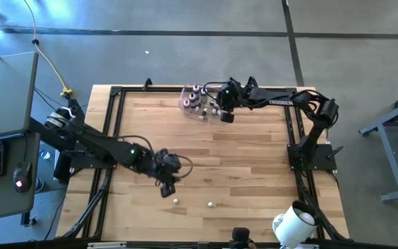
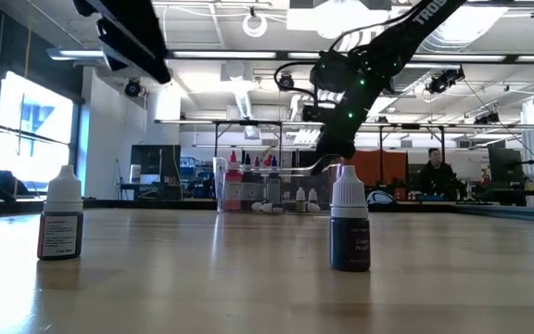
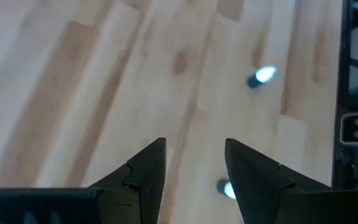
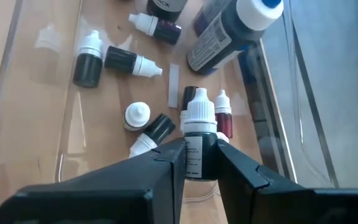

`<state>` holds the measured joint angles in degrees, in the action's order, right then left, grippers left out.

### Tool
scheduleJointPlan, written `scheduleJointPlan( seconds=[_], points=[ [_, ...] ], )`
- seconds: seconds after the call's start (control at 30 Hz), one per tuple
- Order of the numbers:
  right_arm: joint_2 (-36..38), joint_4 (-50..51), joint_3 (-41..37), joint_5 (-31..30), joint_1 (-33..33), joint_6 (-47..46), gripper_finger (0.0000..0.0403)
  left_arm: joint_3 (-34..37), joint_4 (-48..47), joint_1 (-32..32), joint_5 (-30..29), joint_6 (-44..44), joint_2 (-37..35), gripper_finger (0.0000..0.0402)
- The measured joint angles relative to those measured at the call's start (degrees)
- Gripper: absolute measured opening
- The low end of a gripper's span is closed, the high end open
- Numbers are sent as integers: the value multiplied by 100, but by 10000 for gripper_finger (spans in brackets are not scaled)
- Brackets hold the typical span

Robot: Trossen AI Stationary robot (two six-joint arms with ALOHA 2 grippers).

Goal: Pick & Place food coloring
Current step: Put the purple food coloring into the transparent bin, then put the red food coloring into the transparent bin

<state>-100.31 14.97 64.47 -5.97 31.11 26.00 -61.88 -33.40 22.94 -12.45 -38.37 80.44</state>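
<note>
Two food coloring bottles with white caps stand upright on the wooden table near its front edge (image 1: 176,201) (image 1: 210,205); the low view shows them close up (image 2: 61,215) (image 2: 349,223). My left gripper (image 1: 166,185) hangs open just above and behind them, tilted down; its wrist view shows one bottle (image 3: 261,76) ahead and another (image 3: 225,188) beside a finger. At the far side a clear plastic tub (image 1: 185,104) holds several more bottles, some lying on their sides (image 4: 132,61). My right gripper (image 4: 201,155) is over the tub, shut on one dark bottle (image 4: 199,124). My right gripper pinches the dark body (image 4: 194,152) of a small white-capped bottle between its two fingers, just below the cap. The fingers slant down from the table's right side. The bottle is tipped well over in the hold, above the bottles lying in the tub.
A big white cylinder (image 1: 292,225) sits at the table's front right corner. A larger dark bottle (image 4: 229,31) stands against the tub's wall. Black frame rails (image 1: 112,131) run along the table's edges. Bare wood lies between the tub and the two front bottles.
</note>
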Motion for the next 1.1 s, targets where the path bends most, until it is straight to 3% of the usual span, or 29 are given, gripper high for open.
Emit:
scheduleJointPlan(
  seconds=[0.33,0.47,0.63,0.87,1.1],
  points=[
    [37,-894,-2,-41,-2,-177,72,18,-30,260,-39,-94,368,161],
    [42,-836,-2,227,-2,-109,73,4,14,260,-54,-88,383,161],
    [42,-694,-4,-100,-2,-2,100,8,28,260,-56,-65,386,161],
    [42,-667,-4,-60,7,1,147,8,57,260,-54,-52,386,161],
    [238,-667,-4,-621,-207,103,156,8,92,262,162,-371,386,161]
  ],
)
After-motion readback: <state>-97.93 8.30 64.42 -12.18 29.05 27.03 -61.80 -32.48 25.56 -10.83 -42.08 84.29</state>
